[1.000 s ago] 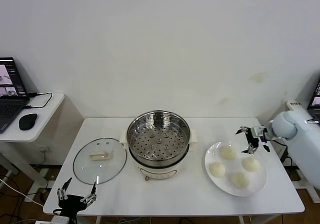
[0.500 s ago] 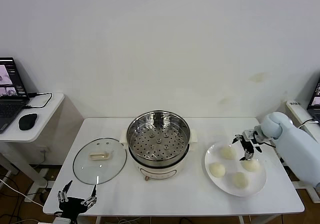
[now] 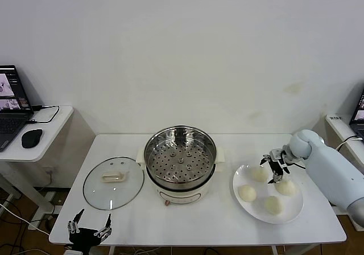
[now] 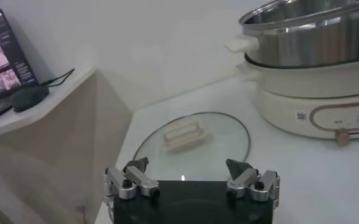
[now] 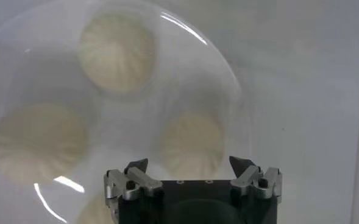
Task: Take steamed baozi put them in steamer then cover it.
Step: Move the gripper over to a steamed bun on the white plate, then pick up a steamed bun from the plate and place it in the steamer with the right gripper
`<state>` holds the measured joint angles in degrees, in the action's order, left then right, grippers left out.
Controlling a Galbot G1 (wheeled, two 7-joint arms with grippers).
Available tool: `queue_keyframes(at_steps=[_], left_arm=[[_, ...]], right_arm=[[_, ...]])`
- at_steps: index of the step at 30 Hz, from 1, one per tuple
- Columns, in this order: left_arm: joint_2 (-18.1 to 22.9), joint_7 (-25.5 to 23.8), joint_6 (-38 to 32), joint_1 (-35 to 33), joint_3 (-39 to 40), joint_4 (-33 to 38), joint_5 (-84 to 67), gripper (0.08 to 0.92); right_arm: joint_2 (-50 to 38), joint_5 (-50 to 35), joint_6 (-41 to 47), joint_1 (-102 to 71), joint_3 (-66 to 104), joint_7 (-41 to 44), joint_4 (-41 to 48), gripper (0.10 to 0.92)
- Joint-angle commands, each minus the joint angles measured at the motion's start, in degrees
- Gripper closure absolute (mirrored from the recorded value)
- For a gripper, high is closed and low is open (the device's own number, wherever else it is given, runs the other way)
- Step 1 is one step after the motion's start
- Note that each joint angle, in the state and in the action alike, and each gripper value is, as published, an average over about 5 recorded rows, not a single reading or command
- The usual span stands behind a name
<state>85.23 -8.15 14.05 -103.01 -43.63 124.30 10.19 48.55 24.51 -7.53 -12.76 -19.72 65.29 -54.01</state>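
Observation:
Several cream-white baozi lie on a white plate [image 3: 293, 212] at the right of the table. My right gripper [image 3: 273, 167] hangs open just above the plate's back part, between the back-left baozi [image 3: 259, 174] and the back-right one [image 3: 285, 187]. In the right wrist view a baozi [image 5: 191, 143] lies just beyond the open gripper [image 5: 191, 165], untouched. The steel steamer [image 3: 180, 158] stands uncovered at the table's middle with its perforated tray bare. The glass cover [image 3: 114, 182] lies flat to its left. My left gripper [image 3: 89, 232] is open and parked above the table's front left corner.
A side desk at the far left carries a laptop [image 3: 11, 104] and a mouse [image 3: 32, 137]. In the left wrist view the cover [image 4: 191, 143] and the steamer's base [image 4: 313, 97] lie ahead of the open left gripper [image 4: 190, 167].
My right gripper has sunk toward the plate's back baozi. The left gripper has sunk slightly.

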Motion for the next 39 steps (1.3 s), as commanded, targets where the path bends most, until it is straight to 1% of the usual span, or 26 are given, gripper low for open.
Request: queue_keyframes(at_steps=[1, 8, 11, 16, 19, 28, 33, 39], left_arm=[[0.1, 0.1, 0.0, -0.1, 0.1, -0.3, 0.0, 0.177], [0.2, 0.3, -0.1, -0.3, 0.2, -0.6, 0.2, 0.177], [0.1, 0.3, -0.1, -0.2, 0.1, -0.6, 0.2, 0.177], [0.2, 0.3, -0.1, -0.1, 0.2, -0.7, 0.2, 0.177], [0.2, 0.3, -0.1, -0.1, 0.3, -0.7, 0.2, 0.177], [0.0, 1.7, -0.2, 0.2, 0.7, -1.0, -0.1, 0.177], [-0.4, 1.9, -0.2, 0.1, 0.9, -0.3, -0.3, 0.177], [-0.8, 1.9, -0.2, 0.2, 0.8, 0.9, -1.1, 0.177]], right_arm=[[1.1, 0.0, 0.3, 0.3, -0.3, -0.7, 1.6, 0.202], [1.5, -0.5, 0.8, 0.1, -0.5, -0.5, 1.7, 0.214], [1.5, -0.6, 0.9, 0.0, -0.5, -0.4, 1.9, 0.274], [1.3, -0.7, 0.9, -0.1, -0.4, -0.3, 2.0, 0.406], [1.1, -1.4, 0.7, 0.0, -0.2, -0.2, 1.9, 0.435], [-1.1, -8.0, 0.5, 6.0, -2.0, 2.1, -0.9, 0.440], [-2.0, -14.6, 1.0, 17.3, -9.3, 4.9, -2.5, 0.440], [1.9, -24.1, 2.3, 31.3, -19.4, 8.0, -1.2, 0.440]])
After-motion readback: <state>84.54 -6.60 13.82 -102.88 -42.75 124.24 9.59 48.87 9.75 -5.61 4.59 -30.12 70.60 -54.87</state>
